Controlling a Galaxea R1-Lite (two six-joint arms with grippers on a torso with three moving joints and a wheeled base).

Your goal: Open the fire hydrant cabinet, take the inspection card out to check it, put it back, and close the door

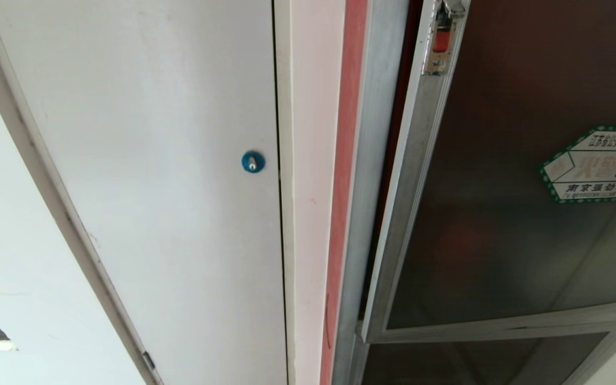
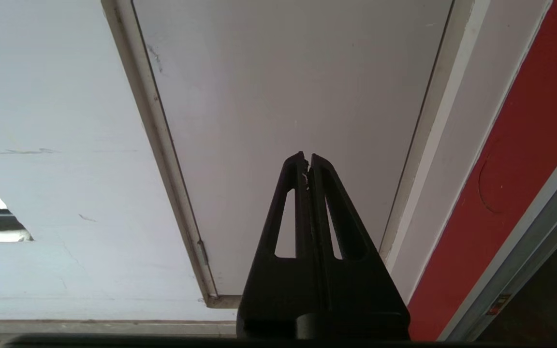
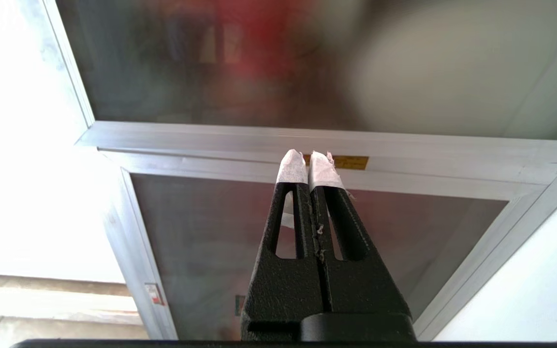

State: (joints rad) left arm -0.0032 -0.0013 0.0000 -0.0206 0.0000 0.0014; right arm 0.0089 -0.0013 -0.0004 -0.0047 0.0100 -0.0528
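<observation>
Door [image 1: 506, 214] of dark tinted glass in a silver aluminium frame stands slightly ajar at the left edge of the fire hydrant cabinet [image 1: 364, 160], a dark gap showing beside the latch [image 1: 439, 43]. It looks rigid and fairly heavy, and the glass is smooth and breakable, so the metal frame near the latch edge seems the safest place to pull or push. The right hand [image 3: 309, 162], its taped fingertips pressed together and holding nothing, points at the frame rail below the glass. The left hand [image 2: 306, 162], also closed and empty, faces the white panel door [image 1: 142, 160]. The inspection card is not visible.
</observation>
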